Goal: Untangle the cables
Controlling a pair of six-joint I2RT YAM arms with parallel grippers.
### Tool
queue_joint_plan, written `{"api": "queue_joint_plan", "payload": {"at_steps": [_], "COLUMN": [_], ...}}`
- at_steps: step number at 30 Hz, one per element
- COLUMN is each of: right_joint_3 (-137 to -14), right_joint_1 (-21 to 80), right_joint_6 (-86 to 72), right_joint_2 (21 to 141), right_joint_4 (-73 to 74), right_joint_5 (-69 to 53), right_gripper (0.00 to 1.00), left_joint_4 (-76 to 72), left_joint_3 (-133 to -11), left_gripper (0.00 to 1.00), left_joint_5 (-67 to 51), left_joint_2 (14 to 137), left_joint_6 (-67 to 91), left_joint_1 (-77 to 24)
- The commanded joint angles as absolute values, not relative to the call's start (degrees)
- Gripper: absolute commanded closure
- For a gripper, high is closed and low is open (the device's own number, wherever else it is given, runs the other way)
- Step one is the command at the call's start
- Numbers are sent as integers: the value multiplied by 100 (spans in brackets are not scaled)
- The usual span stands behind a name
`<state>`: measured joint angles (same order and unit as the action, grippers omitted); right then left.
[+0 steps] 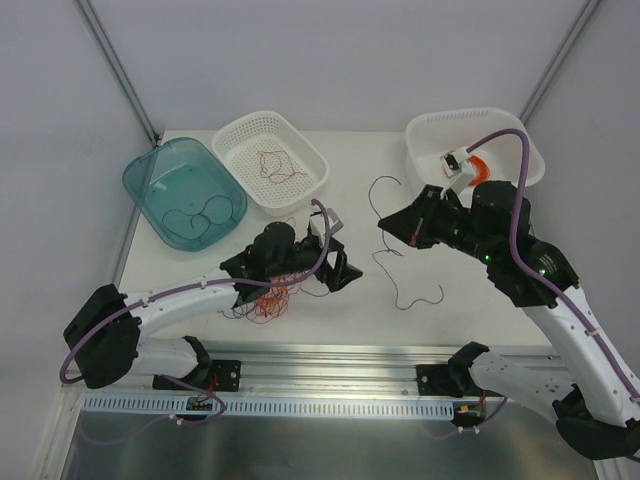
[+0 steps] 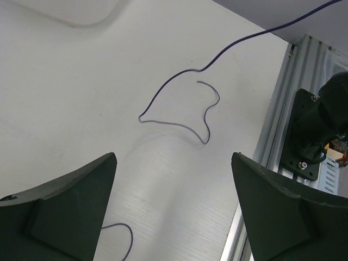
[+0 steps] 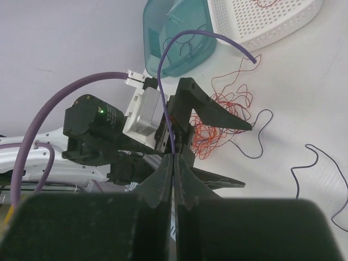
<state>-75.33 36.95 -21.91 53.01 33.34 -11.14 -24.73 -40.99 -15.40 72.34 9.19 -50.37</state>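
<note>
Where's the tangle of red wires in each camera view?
Top external: the tangle of thin red wires sits lower left of centre, by the left arm's hand.
Left wrist: not in it.
Right wrist: the tangle is right of centre, beside that hand.
Shared landmark: the translucent teal plastic bin, upper left in top external, top centre in right wrist.

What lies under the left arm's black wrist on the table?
A tangle of thin red and dark wires shows below the left arm's black wrist; the wrist covers its upper part, hiding its full extent.
</note>
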Motion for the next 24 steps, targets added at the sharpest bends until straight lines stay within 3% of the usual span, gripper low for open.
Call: {"api": "queue_joint_plan", "payload": {"at_steps": [1, 10, 16, 17, 21, 22, 24], "right_joint_3": [-7717, -7673, -7629, -7629, -7620, -7620, -7585], "right_joint_1": [3683, 3674, 3665, 3674, 3665, 3665, 3665], "right_joint_6": [-2364, -2426, -2479, -2461, -2312, -2285, -2207], "right_joint_2": [5309, 5238, 5168, 5159, 5089, 5054, 5019], "right_joint_4": [3059, 2980, 2927, 2935, 3076, 3120, 3234], "right_joint_5": [-1476, -1608, -1652, -1644, -1486, -1442, -1327], "right_gripper": [99, 99, 99, 99, 99, 99, 99], "left_joint_4": [-3374, -4429, -4702, -4720, -4808, -4808, -4781], "left_joint_3": [-4394, -4509, -4737, -4763, -4816, -4808, -4799], "left_gripper": [13, 14, 28, 32, 69, 83, 97], "left_joint_5": [-1837, -1978, -2188, -2215, -2320, -2320, -2251], "left_joint_2": [7408, 7962, 8384, 8428, 8517, 8490, 8455], "left_joint_6": [195, -308, -255, -246, -141, -123, -132], "left_joint_1": [-5246, -5563, -5590, -5590, -5590, -5590, -5590]}}
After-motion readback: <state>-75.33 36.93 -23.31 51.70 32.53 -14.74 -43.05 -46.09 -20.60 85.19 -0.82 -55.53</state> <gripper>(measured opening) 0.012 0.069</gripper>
